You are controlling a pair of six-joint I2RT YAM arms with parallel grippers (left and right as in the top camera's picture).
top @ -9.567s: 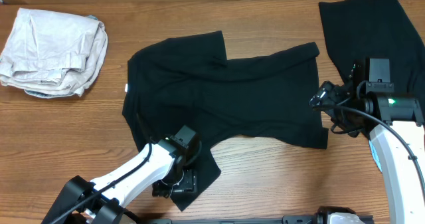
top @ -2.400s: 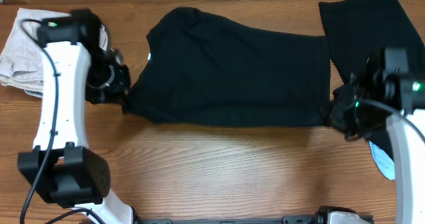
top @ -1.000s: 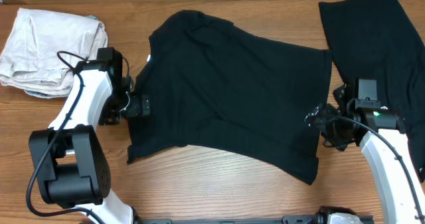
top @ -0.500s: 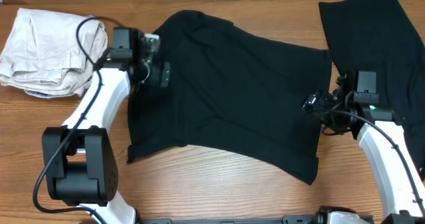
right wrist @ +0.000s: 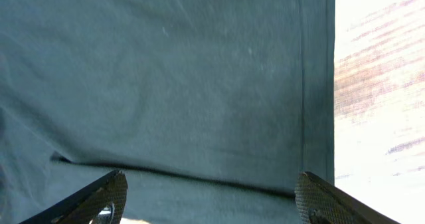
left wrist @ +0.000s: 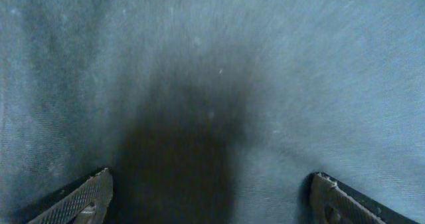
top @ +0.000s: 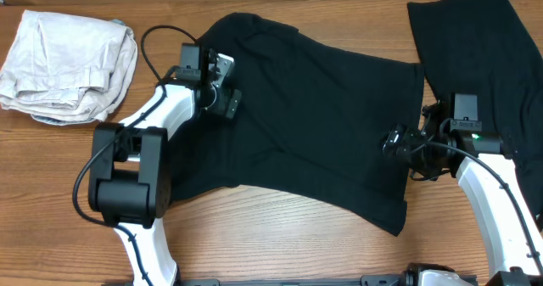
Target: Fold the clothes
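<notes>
Left claw [left wrist: 210, 199]: jaws stand wide, nothing between them. Both fingers [left wrist: 76, 199] show at the bottom corners of the wrist view, with only black fabric under them, dark with shadow in the middle. Whether the tips touch the cloth cannot be told. From overhead, this claw sits over the T-shirt's [top: 314, 116] upper left part, near the neck end and inside the outline of the garment.

Right claw [right wrist: 210, 196]: jaws also spread wide, gripping nothing. Its wrist view shows black fabric with a stitched hem running down the right side, bare wood past that hem, and a crease crossing low in the frame. From overhead, it is positioned at the shirt's right edge, about halfway down.

T-shirt: lies spread on the worktop [top: 280, 243] between the two arms, neck end to the left, hem to the right, its lower right corner reaching toward the near edge.

Surroundings: a second black garment [top: 475, 40] lies at the far right, just beside the shirt. A pale folded cloth bundle [top: 68, 65] rests at the far left corner, apart from the shirt.
</notes>
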